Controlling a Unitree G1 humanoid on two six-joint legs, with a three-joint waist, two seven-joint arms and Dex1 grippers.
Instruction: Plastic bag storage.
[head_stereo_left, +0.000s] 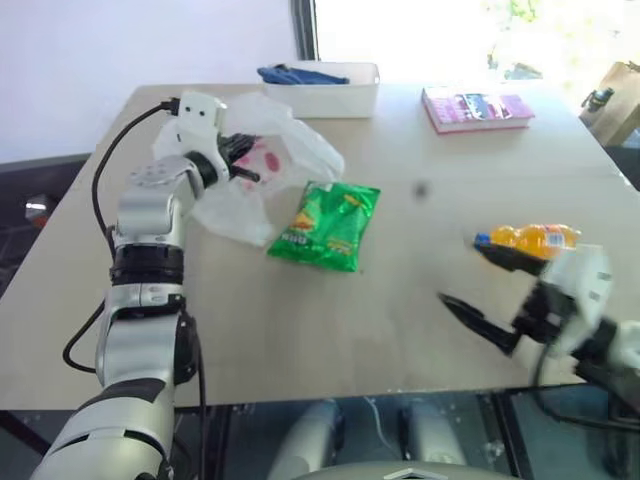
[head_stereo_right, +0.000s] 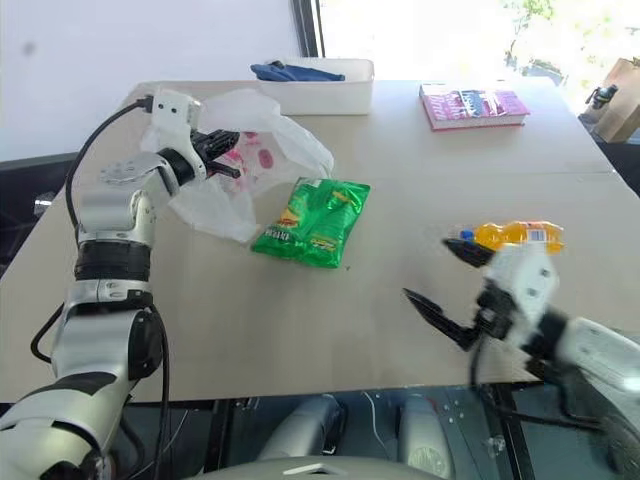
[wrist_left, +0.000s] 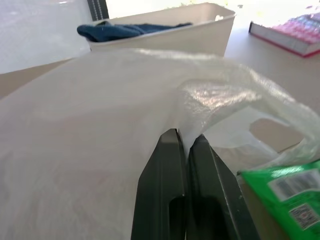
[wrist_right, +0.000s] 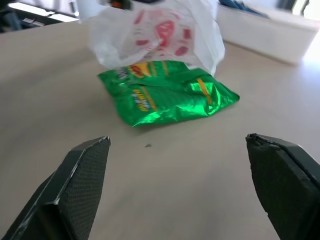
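Table (head_stereo_left: 300, 330): pale wood top. Green packet (head_stereo_left: 325, 226) lay flat on it, just beside the left fingers (head_stereo_left: 243, 172) and ahead of the right fingers (wrist_right: 82, 175). Plastic bag (head_stereo_left: 285, 140) rested partly on the top, pinched at the left fingertips. Orange bottle (head_stereo_left: 535, 238) lay beside the right fingers. White bin (head_stereo_left: 335, 98) and book (head_stereo_left: 475, 108) sat well beyond both.

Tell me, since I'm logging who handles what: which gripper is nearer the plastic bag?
Left. The left gripper is shut on the plastic bag, pinching its film. The right gripper hangs open well away, past the green snack packet.
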